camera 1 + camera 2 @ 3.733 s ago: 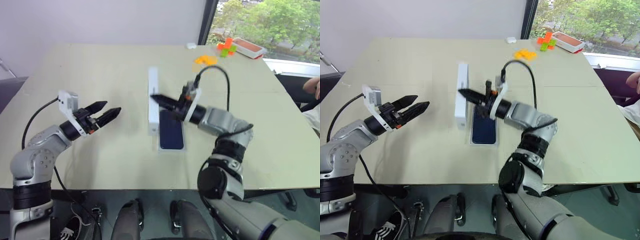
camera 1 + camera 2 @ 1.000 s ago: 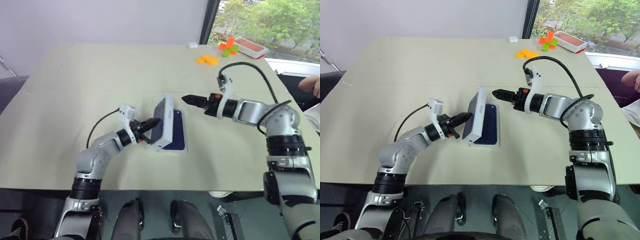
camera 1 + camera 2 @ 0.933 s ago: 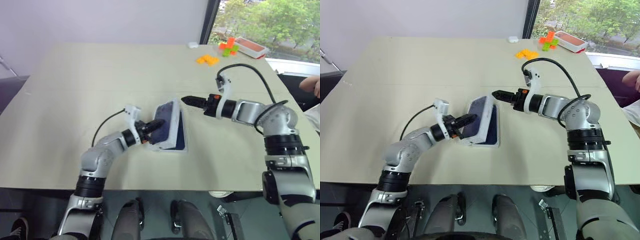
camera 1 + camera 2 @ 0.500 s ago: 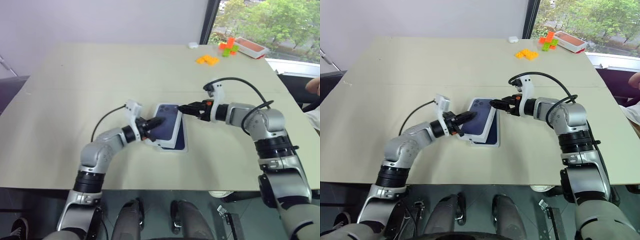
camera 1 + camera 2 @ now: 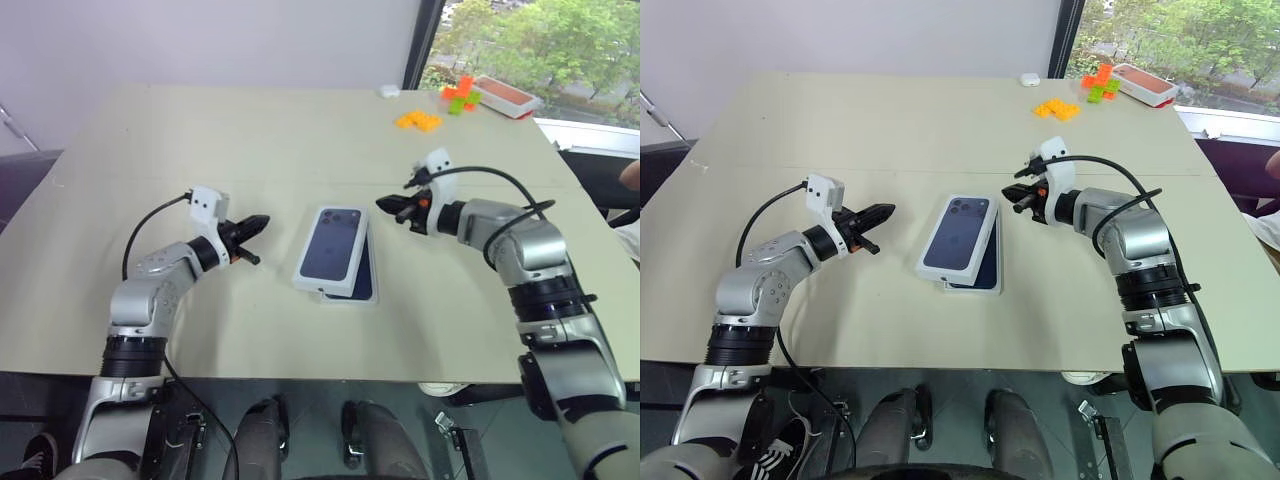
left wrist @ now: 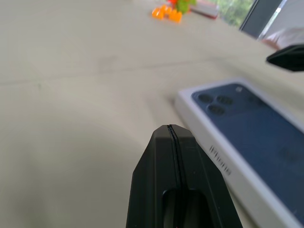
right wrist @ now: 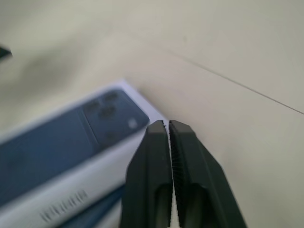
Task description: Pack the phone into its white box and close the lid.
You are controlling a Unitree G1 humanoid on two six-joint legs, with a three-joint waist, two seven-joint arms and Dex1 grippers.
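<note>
The lid (image 5: 330, 243), white with a dark blue phone printed on its face, lies face up and askew on top of the white box (image 5: 345, 299). Of the box, a thin rim shows at the near end. A strip of the phone (image 5: 364, 276) shows along the lid's right side. My left gripper (image 5: 258, 222) is shut and empty, a short way left of the lid. My right gripper (image 5: 382, 204) is shut too, holding nothing, and hovers just off the lid's far right corner (image 7: 137, 111).
Orange and green blocks (image 5: 418, 120) and a red-and-white tray (image 5: 508, 95) sit at the far right corner of the table (image 5: 200, 140). A small white object (image 5: 388, 91) lies near the far edge. A person's hand (image 5: 630, 175) shows past the right edge.
The lid has dropped from tilted to flat over the box. My left gripper has drawn back to the left, away from it. My right gripper has rolled.
</note>
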